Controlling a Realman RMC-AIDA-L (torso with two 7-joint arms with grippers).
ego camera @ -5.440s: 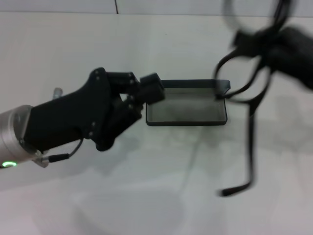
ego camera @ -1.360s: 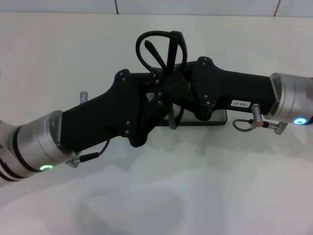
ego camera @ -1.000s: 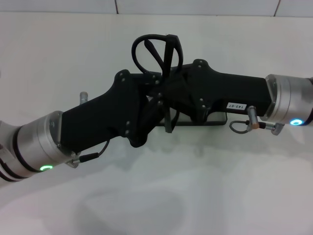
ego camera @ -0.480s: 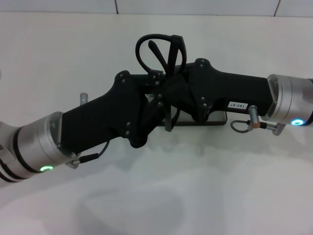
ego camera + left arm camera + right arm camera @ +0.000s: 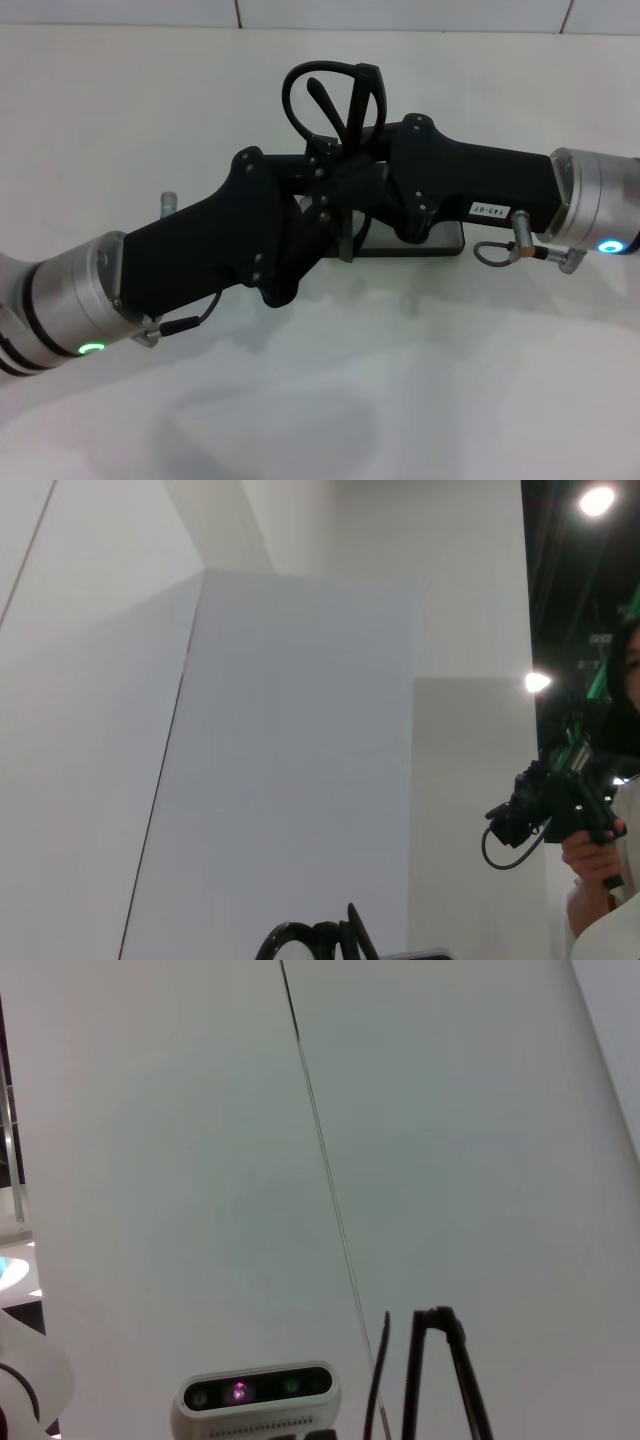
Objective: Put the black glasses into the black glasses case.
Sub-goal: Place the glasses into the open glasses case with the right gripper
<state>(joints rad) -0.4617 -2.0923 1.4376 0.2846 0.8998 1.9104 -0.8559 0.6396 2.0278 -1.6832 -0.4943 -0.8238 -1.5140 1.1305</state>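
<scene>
The black glasses (image 5: 330, 95) stand upright above the spot where both grippers meet, over the middle of the table. One lens loop and the folded temple arms stick up, and one temple hangs down (image 5: 346, 240). My right gripper (image 5: 358, 188) comes in from the right and is shut on the glasses. My left gripper (image 5: 322, 178) comes from the lower left and presses against the same spot. The black glasses case (image 5: 450, 241) lies under both arms; only its near right corner shows. Parts of the glasses show in the left wrist view (image 5: 312, 940) and the right wrist view (image 5: 440, 1370).
White table (image 5: 320, 400) all around. In the left wrist view a person holds a black device (image 5: 552, 808) far off. The right wrist view shows the left wrist camera (image 5: 258, 1396).
Since 5.4 s ago the right gripper carried the glasses left over the case to the left gripper. In the last second the glasses and right arm only shifted slightly right.
</scene>
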